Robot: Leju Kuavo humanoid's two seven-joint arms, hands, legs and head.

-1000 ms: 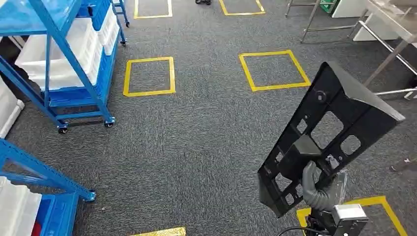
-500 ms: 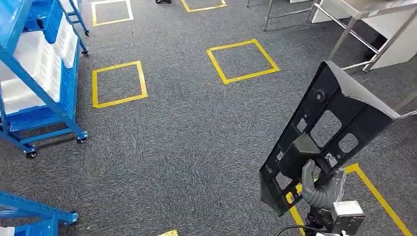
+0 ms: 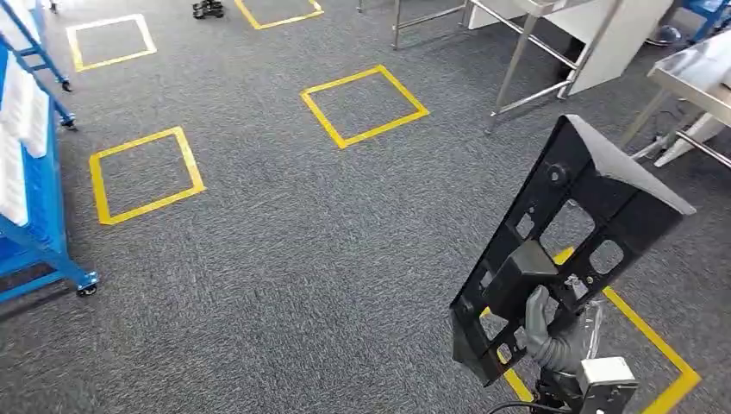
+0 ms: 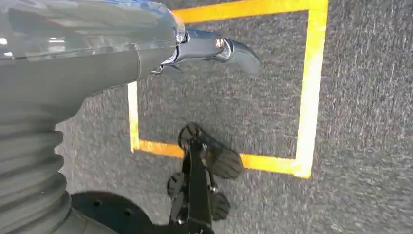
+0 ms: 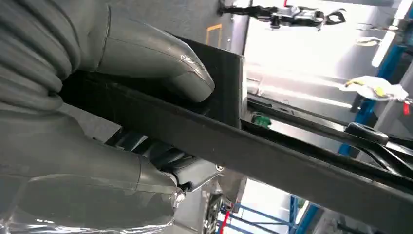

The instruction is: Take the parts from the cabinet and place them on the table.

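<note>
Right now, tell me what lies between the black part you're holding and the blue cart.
In the head view, bare grey carpet with a yellow tape square lies between the black part and the blue cart.

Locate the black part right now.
Head view: the black part is at lower right, gripped by the right hand and held tilted above the carpet, over a yellow tape square, short of the steel tables.

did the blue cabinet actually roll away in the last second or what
No. The blue cabinet and the yellow floor squares slid left together in the head view, so the camera turned right; the cabinet keeps its place beside them.
</note>
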